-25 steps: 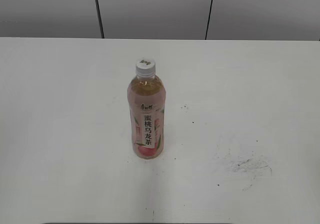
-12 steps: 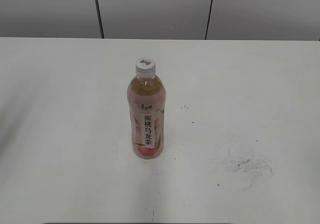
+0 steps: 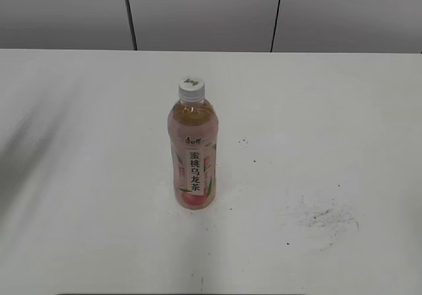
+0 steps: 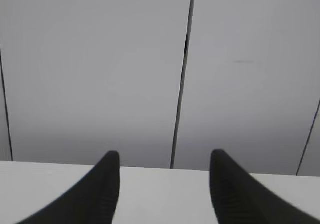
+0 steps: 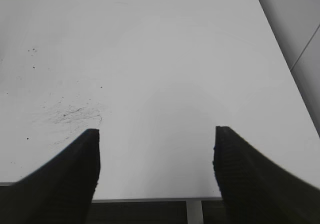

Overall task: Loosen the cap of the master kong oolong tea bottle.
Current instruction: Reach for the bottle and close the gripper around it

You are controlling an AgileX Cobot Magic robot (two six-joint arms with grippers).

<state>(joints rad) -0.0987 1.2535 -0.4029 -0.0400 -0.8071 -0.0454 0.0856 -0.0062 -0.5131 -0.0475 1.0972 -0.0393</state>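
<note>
Oolong tea bottle stood upright, cap untouched; both my left hand and right hand gaped empty. Steady the body first, I judged, then twist.

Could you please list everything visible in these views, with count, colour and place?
master kong oolong tea bottle: one, clear with amber-pink tea and a pink label, upright near the table's middle.
cap: one, white with a dark mark, on the bottle's neck.
table: one, white, fills the lower scene.
scuff marks: one dark patch, on the table to the bottle's right.
wall panels: grey with dark seams, behind the table.
left gripper: one, black fingers, open, empty, facing the wall.
right gripper: one, black fingers, open, empty, above the table's near edge.
</note>
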